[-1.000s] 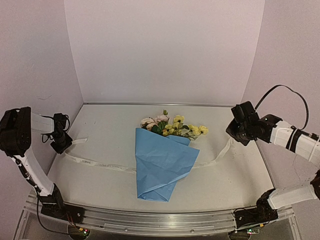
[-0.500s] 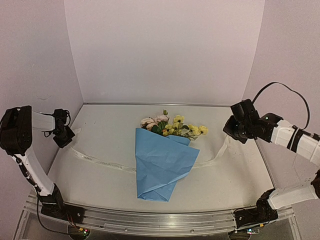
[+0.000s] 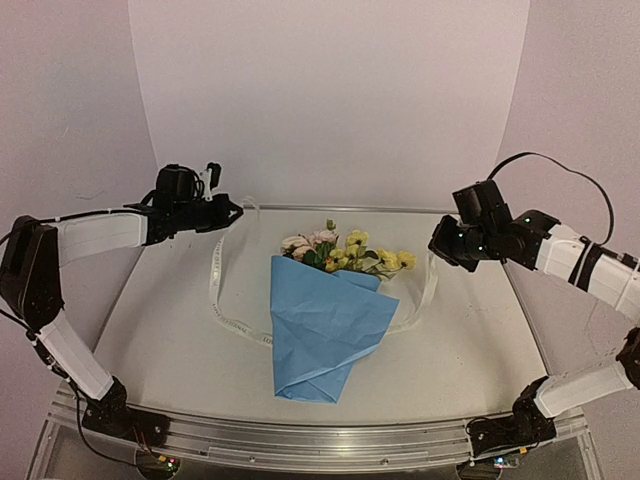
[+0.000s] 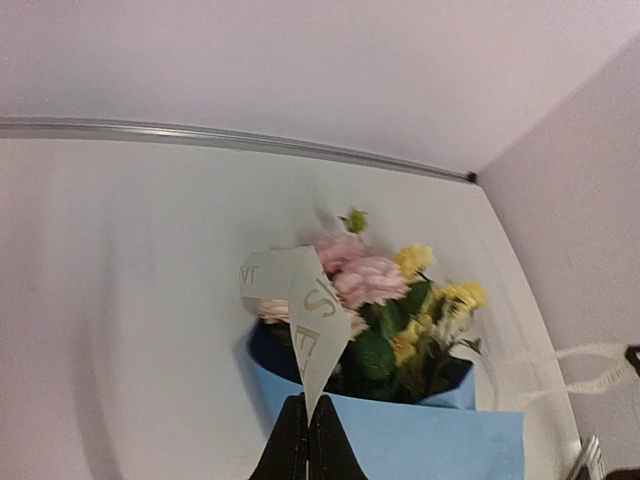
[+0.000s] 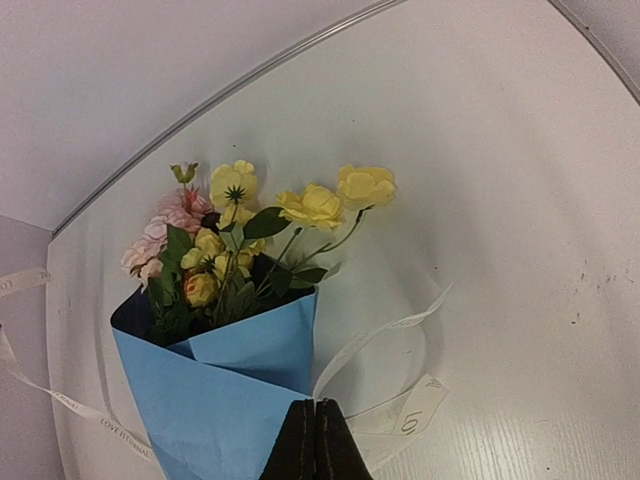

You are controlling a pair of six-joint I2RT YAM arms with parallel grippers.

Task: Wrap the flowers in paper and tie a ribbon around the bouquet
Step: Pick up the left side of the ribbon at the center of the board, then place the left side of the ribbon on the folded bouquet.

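**A:** What takes up the most room?

**B:** The surface (image 3: 150,330), pale, flat and matte. At its middle lies the bouquet (image 3: 325,345), a cone whose narrow tip points to the near edge.

**A:** And the wrapping?

**B:** Bright blue paper (image 3: 300,300), smooth, lightly creased, folded in overlapping flaps. A darker blue inner face shows at the wide rim.

**A:** The flowers?

**B:** The flowers (image 3: 345,250) spill out of the rim toward the back wall — soft, ruffled pink heads on the left, yellow ones on the right, dark green leaves between.

**A:** Where's the ribbon?

**B:** The ribbon (image 3: 215,285) is flat, narrow and cream, with faint lettering. It sags in a loop onto the surface, disappears at the cone's left edge and reappears at its right.

**A:** Who holds it?

**B:** Both. The left gripper (image 3: 232,212) is pinched closed on one end, raised left of the blossoms. The right gripper (image 3: 437,245) is clamped on the other end — fingers pressed together.
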